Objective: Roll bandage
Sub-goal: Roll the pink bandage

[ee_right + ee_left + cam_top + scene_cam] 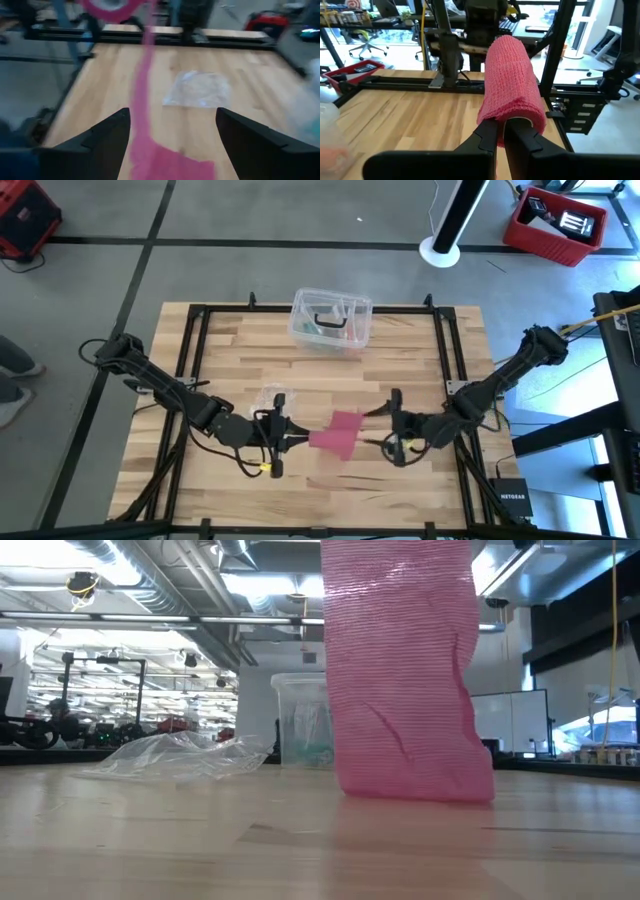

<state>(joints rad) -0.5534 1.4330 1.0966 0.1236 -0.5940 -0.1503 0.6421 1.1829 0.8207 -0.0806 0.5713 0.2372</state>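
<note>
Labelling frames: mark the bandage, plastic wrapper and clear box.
bandage (338,433): high view, middle of the pink strip.
plastic wrapper (180,755): low view, middle of the crumpled sheet.
clear box (330,320): high view, its centre.

Bandage (336,433) mid-table between left gripper (283,430) and right gripper (393,426), plastic box (331,321) behind, wrapper (268,397) left.
</note>
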